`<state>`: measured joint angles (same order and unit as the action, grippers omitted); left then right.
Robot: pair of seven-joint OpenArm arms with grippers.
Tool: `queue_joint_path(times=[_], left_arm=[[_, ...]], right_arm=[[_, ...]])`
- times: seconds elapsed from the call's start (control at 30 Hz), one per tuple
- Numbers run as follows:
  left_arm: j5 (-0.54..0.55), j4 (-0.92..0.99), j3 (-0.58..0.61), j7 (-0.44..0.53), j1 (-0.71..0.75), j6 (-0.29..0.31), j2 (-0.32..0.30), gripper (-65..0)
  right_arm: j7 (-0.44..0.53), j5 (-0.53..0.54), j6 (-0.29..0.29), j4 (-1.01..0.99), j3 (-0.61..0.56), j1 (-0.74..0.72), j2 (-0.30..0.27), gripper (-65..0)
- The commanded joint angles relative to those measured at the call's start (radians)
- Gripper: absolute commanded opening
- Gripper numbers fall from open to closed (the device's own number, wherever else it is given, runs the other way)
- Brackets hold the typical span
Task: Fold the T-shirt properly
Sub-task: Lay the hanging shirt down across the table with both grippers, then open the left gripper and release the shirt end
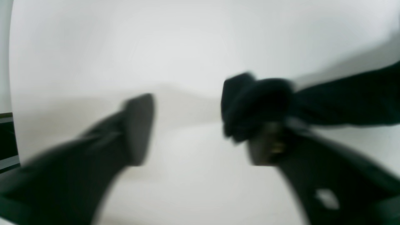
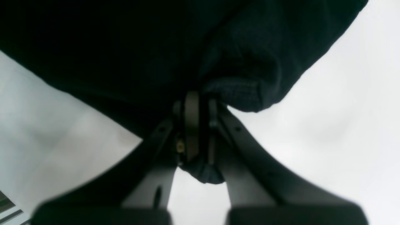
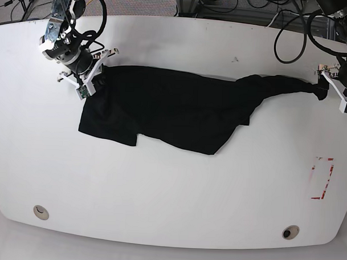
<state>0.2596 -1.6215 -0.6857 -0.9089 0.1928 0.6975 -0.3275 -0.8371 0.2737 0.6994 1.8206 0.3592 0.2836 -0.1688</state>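
While the black T-shirt (image 3: 168, 110) lies stretched across the far half of the white table (image 3: 160, 192), its long axis runs side to side between your two tools. Your right tool (image 2: 200, 125) sits at the base view's left end, fingers together and clamped on a bunched hem of the cloth. Your left tool (image 1: 200, 125) is at the opposite end, where the shirt narrows to a twisted tail; its fingers stand apart, yet a wad of fabric seems to cling to one fingertip (image 1: 268, 143), though blur hides the contact. The broad body sags toward you, nearer the right tool. A red-marked outline (image 3: 322, 178) lies well clear, as do two round holes (image 3: 40, 211). Nothing blocks either tool.
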Motion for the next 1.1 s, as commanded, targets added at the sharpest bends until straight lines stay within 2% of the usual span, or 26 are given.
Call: queue_joint_path(times=[0.0,0.07,0.23,0.33,0.43,0.53,0.7,0.87,1.07], left_arm=[[0.014,-0.024,-0.007,0.014,-0.006,0.001,-0.022,-13.7],[0.022,-0.026,-0.007,0.012,-0.008,0.001,-0.022,-13.7],[0.188,-0.026,-0.039,0.000,-0.009,0.001,-0.023,-13.7],[0.323,-0.026,-0.059,-0.083,-0.013,0.001,-0.035,-13.7],[0.473,-0.023,-0.056,-0.206,-0.031,0.001,-0.068,-13.7],[0.616,-0.021,-0.065,-0.310,-0.069,0.001,-0.074,-13.7],[0.762,-0.023,-0.131,-0.405,-0.091,0.001,-0.077,-13.7],[0.847,-0.024,-0.196,-0.445,-0.117,0.001,-0.078,-13.7],[0.812,-0.018,-0.207,-0.445,-0.138,0.001,-0.078,-13.7]], right_arm=[[0.023,0.014,-0.002,0.021,0.001,-0.007,-0.008,-65.0],[0.023,0.014,-0.002,0.021,0.001,-0.008,-0.008,-65.0],[0.023,0.014,-0.002,0.021,-0.001,-0.013,-0.007,-65.0],[0.023,0.014,-0.002,0.021,-0.001,-0.014,-0.007,-65.0],[0.023,0.014,-0.002,0.021,-0.001,-0.014,-0.007,-65.0],[0.023,0.014,-0.002,0.021,-0.001,-0.014,-0.007,-65.0],[0.023,0.014,-0.002,0.021,-0.001,-0.014,-0.007,-65.0],[0.023,0.014,-0.002,0.021,-0.001,-0.024,-0.007,-65.0],[0.023,0.014,-0.002,0.021,-0.001,-0.024,-0.007,-65.0]])
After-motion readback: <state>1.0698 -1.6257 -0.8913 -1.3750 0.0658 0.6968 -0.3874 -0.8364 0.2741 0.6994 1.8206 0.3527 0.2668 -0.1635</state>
